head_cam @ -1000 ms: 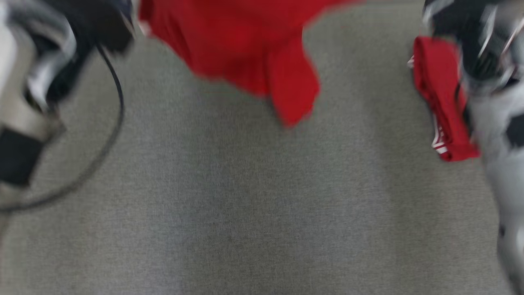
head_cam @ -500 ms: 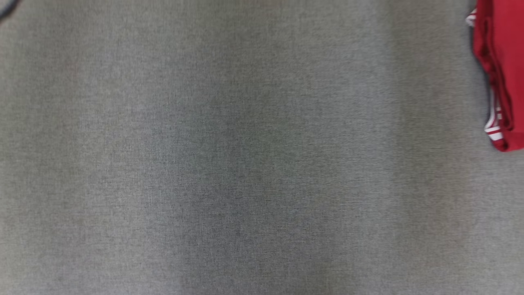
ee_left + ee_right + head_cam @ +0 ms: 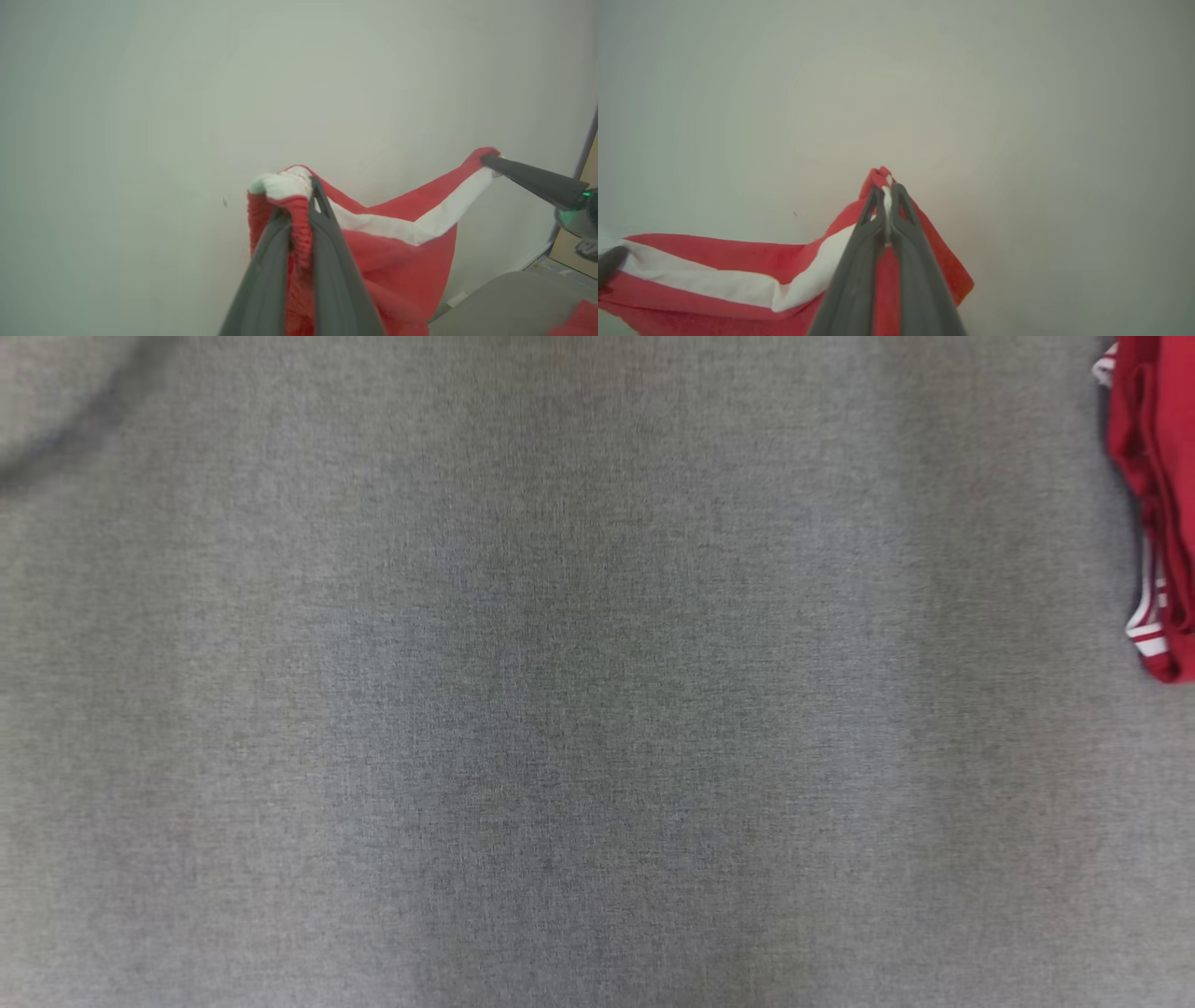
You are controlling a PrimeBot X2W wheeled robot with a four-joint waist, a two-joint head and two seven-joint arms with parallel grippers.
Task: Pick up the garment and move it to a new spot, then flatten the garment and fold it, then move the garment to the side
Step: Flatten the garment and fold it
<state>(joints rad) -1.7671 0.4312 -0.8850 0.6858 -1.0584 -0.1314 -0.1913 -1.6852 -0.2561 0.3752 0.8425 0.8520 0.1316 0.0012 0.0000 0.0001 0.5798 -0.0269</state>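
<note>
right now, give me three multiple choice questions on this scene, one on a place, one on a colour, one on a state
1. In the head view, where does the folded red cloth lie on the grey surface?
A centre; B right edge; C lower left corner.
2. What colour is the band across the held garment?
A blue; B yellow; C white.
3. How is the left claw?
A shut on the held garment; B open wide; C shut on nothing.

Answers:
1 B, the cloth sits against the right border of the head view.
2 C, a white stripe runs along the garment between the two claws in both wrist views.
3 A, its fingers pinch bunched red and white cloth, while the right claw grips the other end.
</note>
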